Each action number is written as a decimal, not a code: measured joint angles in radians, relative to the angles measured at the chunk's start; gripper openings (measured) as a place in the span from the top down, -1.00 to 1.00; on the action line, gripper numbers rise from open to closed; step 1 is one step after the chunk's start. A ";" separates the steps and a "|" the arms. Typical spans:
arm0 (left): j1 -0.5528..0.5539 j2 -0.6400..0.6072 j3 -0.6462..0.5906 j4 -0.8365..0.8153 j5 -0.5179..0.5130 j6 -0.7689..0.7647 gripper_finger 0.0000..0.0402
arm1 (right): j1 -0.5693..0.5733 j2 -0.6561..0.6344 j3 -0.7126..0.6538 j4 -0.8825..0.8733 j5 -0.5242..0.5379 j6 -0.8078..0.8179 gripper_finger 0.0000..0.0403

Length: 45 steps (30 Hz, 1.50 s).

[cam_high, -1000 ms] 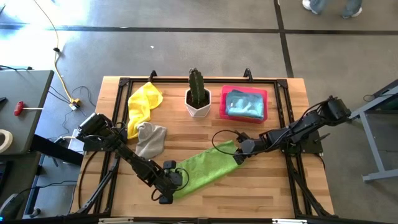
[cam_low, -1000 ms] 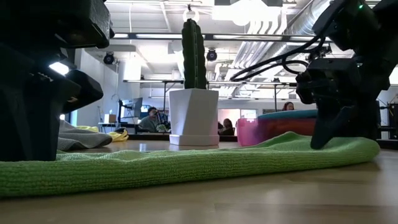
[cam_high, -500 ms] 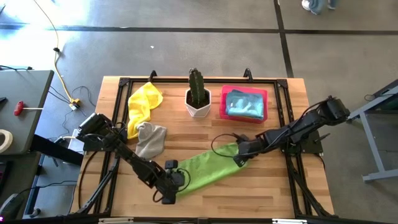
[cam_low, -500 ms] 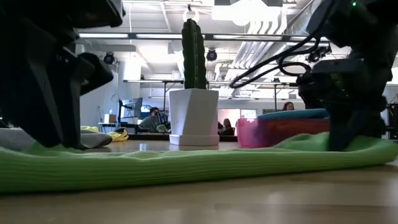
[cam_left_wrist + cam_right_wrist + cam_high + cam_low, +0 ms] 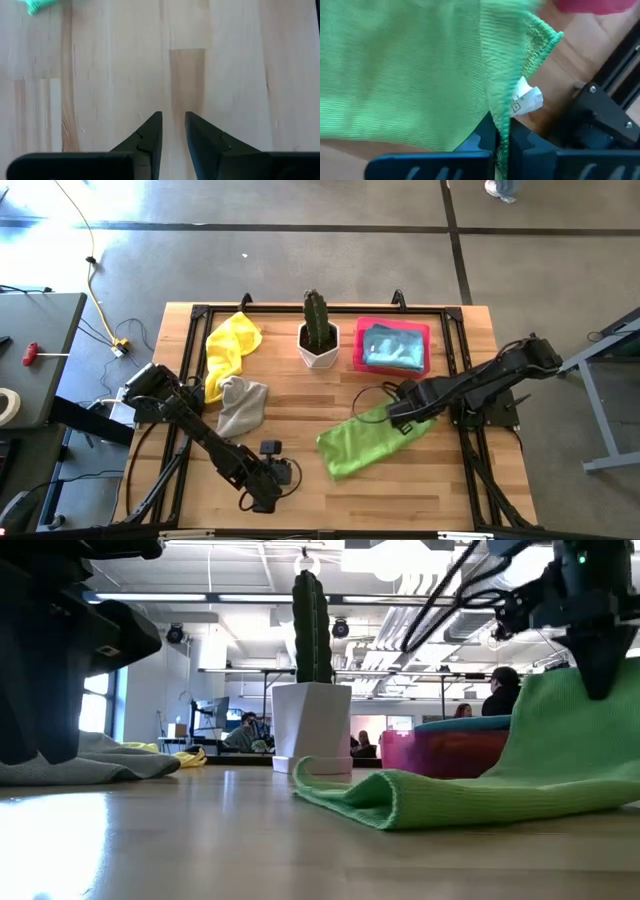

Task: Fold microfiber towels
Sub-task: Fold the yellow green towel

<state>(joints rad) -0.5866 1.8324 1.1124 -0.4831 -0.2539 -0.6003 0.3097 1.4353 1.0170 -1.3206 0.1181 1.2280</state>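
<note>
The lime green microfiber towel [image 5: 362, 440] lies bunched on the wood right of centre. Its far right end rises to my right gripper [image 5: 405, 417], which is shut on it. My left gripper [image 5: 283, 476] hangs over bare wood near the front edge, left of the towel. Its fingers [image 5: 173, 117] stand a little apart with nothing between them. A yellow towel [image 5: 232, 345] and a grey towel [image 5: 242, 405] lie crumpled at the far left. A light blue towel [image 5: 392, 348] lies in the pink tray [image 5: 362, 330]. My right gripper pinches the green towel's hemmed edge [image 5: 504, 131] between its two fingers, close to the corner that bears a white label [image 5: 525, 100]. The fingers come from above, pointing down. That end hangs lifted and draped [image 5: 560, 730], while the towel's lower part [image 5: 400, 802] rests folded on the table.
A white pot with a cactus [image 5: 319, 335] stands at the far middle, beside the pink tray. A black frame [image 5: 460, 360] runs around the table top. Bare wood lies between the left gripper and the green towel.
My right gripper has shut on the green towel's right end, tipped to point down and risen. That end has lifted clear. The towel's near left end has slid toward the table's right, away from my left gripper, and the towel is now bunched shorter.
</note>
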 joint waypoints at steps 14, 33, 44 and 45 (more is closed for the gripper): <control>-0.019 0.000 0.000 -0.054 -0.028 0.021 0.62 | 0.068 0.276 0.263 0.096 -0.075 -0.014 1.00; -0.067 0.000 0.000 -0.066 -0.077 0.175 0.62 | 0.080 0.578 0.649 0.160 -0.043 -0.002 1.00; -0.109 0.000 0.000 -0.102 -0.154 0.177 0.62 | 0.080 0.616 0.654 0.282 -0.022 -0.031 0.97; -0.109 0.000 0.000 -0.101 -0.154 0.175 0.62 | 0.080 0.616 0.654 0.297 -0.014 -0.044 0.94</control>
<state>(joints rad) -0.6960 1.8324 1.1126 -0.5846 -0.4084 -0.4248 0.3893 2.0514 1.6707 -1.0236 0.1037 1.1838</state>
